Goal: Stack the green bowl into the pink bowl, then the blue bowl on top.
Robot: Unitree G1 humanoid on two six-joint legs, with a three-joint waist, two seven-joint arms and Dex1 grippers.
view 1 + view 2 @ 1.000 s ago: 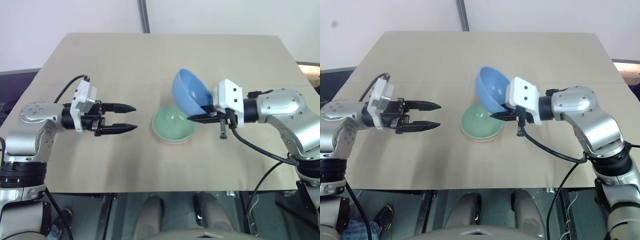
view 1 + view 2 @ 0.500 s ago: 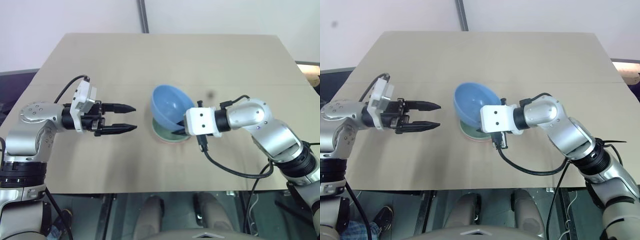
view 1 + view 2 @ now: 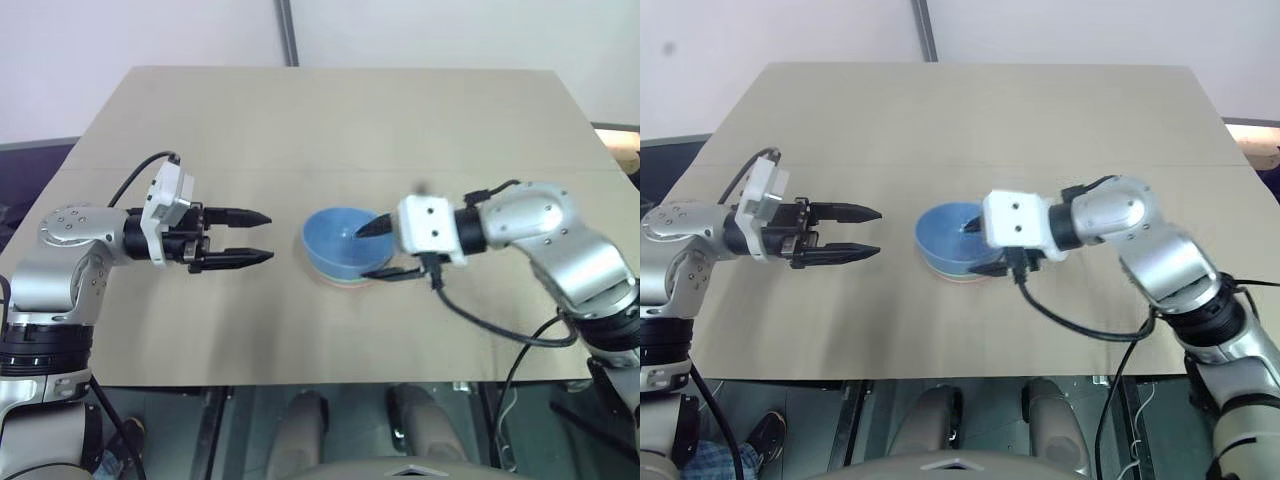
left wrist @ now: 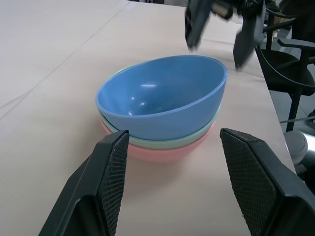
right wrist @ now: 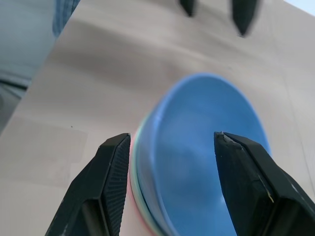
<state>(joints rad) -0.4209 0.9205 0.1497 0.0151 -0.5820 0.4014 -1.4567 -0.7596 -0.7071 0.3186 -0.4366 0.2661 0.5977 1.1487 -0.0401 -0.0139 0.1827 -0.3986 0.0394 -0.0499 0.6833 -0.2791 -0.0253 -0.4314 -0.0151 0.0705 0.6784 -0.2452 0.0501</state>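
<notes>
Blue bowl (image 4: 162,101): on top of the stack near the middle of the desk (image 3: 330,130), tilted, one side riding higher.
Green bowl (image 4: 194,139): nested under it, only its rim showing.
Pink bowl (image 4: 167,153): at the bottom, on the desk.
Right tool (image 3: 385,248): fingers spread wide on either side of the blue bowl's near rim, holding nothing.
Left tool (image 3: 262,235): fingers apart, empty, level, pointing at the stack from a short way off.
Step in hand: letting go of the blue bowl, as I judge it.
Doing it well: draw the right tool straight back and up, fingers kept wide so neither drags the rim; if the bowl stays crooked, a light press on the high side should seat it.
</notes>
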